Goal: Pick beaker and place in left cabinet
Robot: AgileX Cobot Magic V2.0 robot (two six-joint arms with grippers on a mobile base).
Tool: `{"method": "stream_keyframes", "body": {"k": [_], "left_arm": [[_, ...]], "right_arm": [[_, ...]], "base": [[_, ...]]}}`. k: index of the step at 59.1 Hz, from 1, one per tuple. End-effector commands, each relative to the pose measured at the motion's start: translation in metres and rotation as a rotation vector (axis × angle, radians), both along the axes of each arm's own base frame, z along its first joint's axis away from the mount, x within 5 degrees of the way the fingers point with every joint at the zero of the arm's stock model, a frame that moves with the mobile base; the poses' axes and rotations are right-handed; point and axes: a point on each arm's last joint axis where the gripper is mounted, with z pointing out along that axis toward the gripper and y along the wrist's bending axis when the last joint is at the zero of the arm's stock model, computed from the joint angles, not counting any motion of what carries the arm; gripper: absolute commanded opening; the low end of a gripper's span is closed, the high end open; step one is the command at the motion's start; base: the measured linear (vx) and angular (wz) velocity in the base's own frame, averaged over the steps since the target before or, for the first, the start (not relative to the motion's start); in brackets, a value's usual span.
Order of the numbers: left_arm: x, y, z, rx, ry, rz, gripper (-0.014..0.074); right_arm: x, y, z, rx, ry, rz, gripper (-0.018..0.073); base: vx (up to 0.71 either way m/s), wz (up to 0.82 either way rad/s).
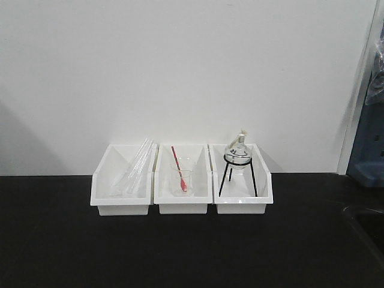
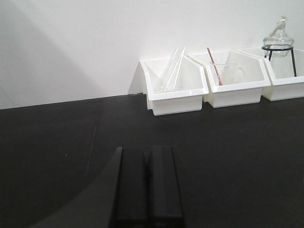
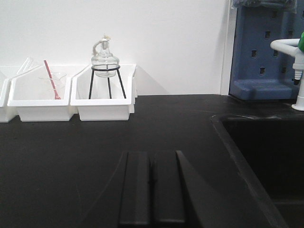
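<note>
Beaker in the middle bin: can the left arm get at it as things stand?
Probably yes. The countertop between the left gripper and the middle bin is bare, and the bin is open-topped. The jaws are shut, and the red rod leaning at the beaker may crowd the grasp.

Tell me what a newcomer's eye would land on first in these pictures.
The row of white bins on the black countertop, set against the white wall, stands out at once. The middle bin holds the beaker with a red rod. The right bin holds a round flask on a black tripod, and the left bin holds long glass tubes.
</note>
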Motion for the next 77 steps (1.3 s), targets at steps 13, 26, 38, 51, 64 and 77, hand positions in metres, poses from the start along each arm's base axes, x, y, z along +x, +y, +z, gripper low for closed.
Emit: {"method": "stream_keyframes", "body": {"k": [13,26,38,51,64,77], "left_arm": [[-0.001,-0.001,0.004,-0.016,-0.092,-0.015,-0.0008],[-0.001,-0.001,0.004,-0.016,-0.092,-0.015,-0.0008],[-0.001,-0.001,0.004,-0.016,-0.092,-0.015,-0.0008],[-0.001,-0.001,0.004,-0.016,-0.092,-0.015,-0.0008],[-0.001,-0.001,0.004,-0.016,-0.092,-0.015,-0.0008],[-0.001,-0.001,0.004,-0.016,-0.092,-0.015,-0.0008]], "right_arm": [[-0.001,0.0,0.006,0.0,-0.089,-0.006,-0.0009],[-0.001,0.0,0.013,-0.003,-0.158,-0.006,-0.0009],[-0.011,-0.001,0.057,-0.016,-0.475,-0.011,-0.0009],[0.009,0.0,0.131,-0.027,-0.447,-0.011,-0.0009],[0.067,0.001,0.17,-0.007,-0.319,-0.008,-0.0009],[0.097,0.001,0.167,-0.005,-0.234,-0.007,-0.0006]], "base": [[0.0,0.0],[0.0,0.0],[0.0,0.0],[0.0,0.0],[0.0,0.0],[0.0,0.0]]}}
